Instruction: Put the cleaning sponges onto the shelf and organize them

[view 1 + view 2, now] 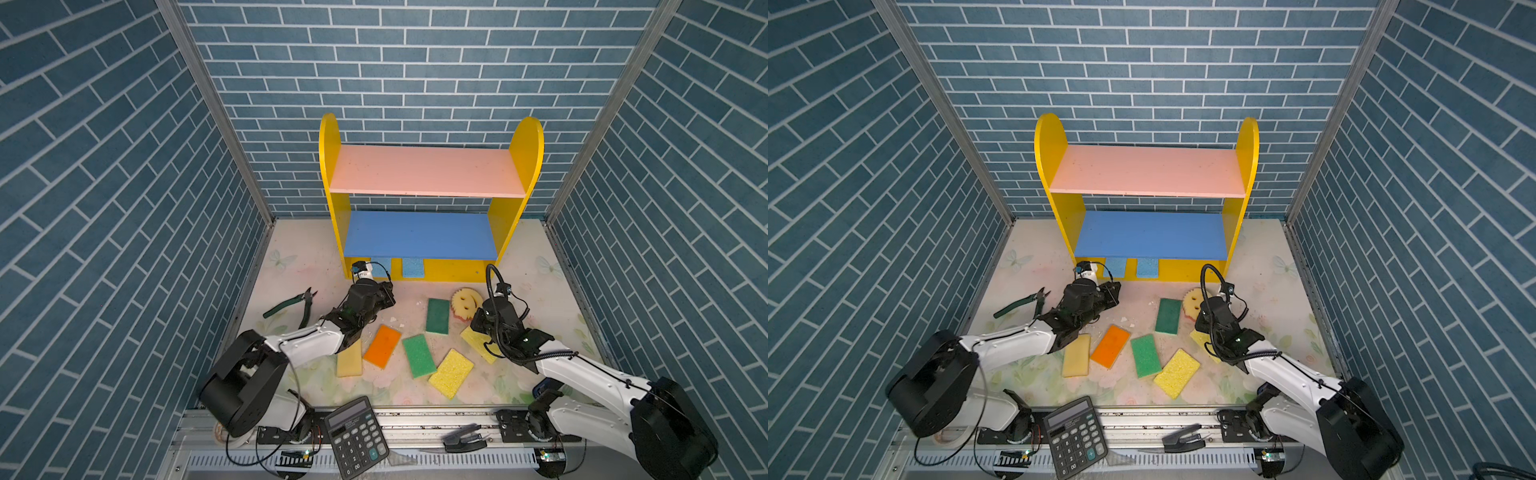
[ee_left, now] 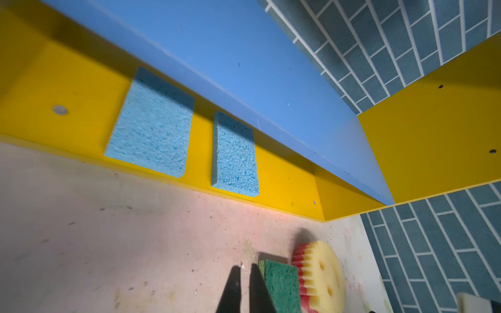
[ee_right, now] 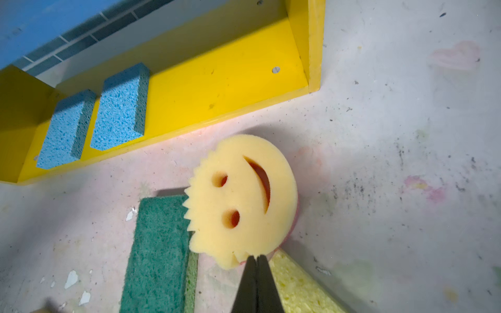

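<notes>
The shelf (image 1: 424, 170) stands at the back wall. Two light blue sponges (image 2: 151, 127) (image 2: 234, 154) lie side by side on its yellow base. On the table lie a dark green sponge (image 1: 437, 316), a green one (image 1: 419, 355), an orange one (image 1: 382, 345), a tan one (image 1: 350, 359), two yellow ones (image 1: 451, 372) (image 1: 478, 343) and the round smiley sponge (image 3: 241, 197). My left gripper (image 2: 246, 267) hovers before the base, shut but for a thin slit, empty. My right gripper (image 3: 256, 257) is shut, its tips at the smiley's rim.
Green-handled pliers (image 1: 297, 307) lie left of my left arm. A black calculator (image 1: 356, 436) and a black stapler (image 1: 463, 438) sit on the front rail. Blue brick walls close in both sides and the back.
</notes>
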Tool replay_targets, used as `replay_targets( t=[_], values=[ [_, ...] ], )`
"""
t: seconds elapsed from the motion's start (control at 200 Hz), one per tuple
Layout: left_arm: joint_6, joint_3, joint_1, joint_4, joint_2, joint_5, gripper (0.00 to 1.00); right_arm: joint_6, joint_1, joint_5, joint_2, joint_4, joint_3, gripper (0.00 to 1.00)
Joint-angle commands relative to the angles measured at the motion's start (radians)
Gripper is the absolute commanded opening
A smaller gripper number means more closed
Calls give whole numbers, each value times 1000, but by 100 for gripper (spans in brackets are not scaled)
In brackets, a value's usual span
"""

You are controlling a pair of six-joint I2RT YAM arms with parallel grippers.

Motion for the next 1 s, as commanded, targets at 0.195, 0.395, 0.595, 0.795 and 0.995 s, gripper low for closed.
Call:
replay_targets(
  t=[0.195,0.395,0.595,0.795,0.995],
  values=[
    [137,-43,94,-375,-252,-169,22,-1,-2,-86,91,12,94,7],
    [159,-57,103,-430,-298,-180,41,11,4,-71,137,32,121,31],
    [159,-72,126,-452,-307,-159,58,50,20,-33,190,-22,163,42],
    [166,-84,161,-462,-311,-126,62,61,39,-3,208,-55,190,46],
    [184,-111,179,-408,-305,-63,28,-11,115,36,270,-60,274,11]
  ],
)
